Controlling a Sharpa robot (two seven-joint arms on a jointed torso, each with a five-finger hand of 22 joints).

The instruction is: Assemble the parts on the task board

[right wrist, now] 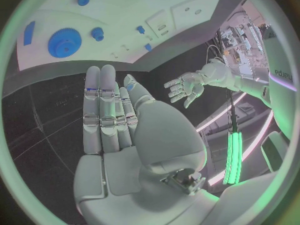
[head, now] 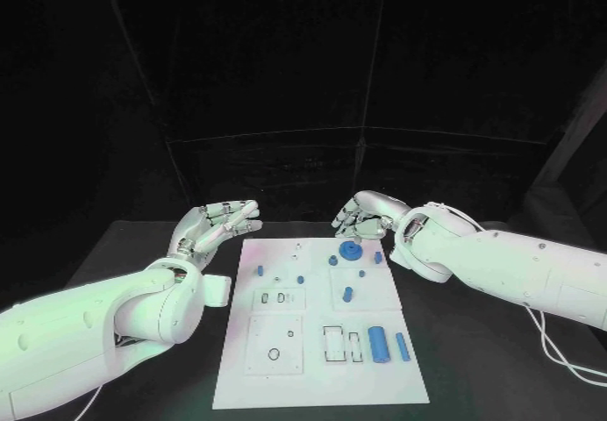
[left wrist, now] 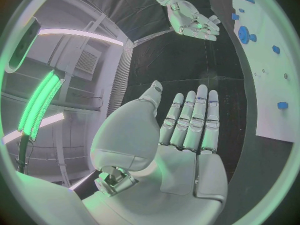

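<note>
Both robot hands empty, fingers apart, flanking the task board's (head: 319,386) far end.
Right robot hand (head: 363,217) nearest blue gear (head: 349,252): lower slow, pinch rim. Left robot hand (head: 217,224) waits w/ nothing held.

Both arms are clad in smooth, glossy white shells, thick and rounded, with bulging housings at the elbow and forearm. The left arm (head: 114,311) carries a small rounded white block on its wrist side, and a thin pale cable trails beside the right arm (head: 506,263) along the table. The left hand (head: 217,222) and the right hand (head: 363,219) are mostly pale grey-white, their fingers built of short segmented links with darker seams between them. Each palm is a broad, smooth pale plate, and a metallic mechanical coupling shows at the wrist.
</note>
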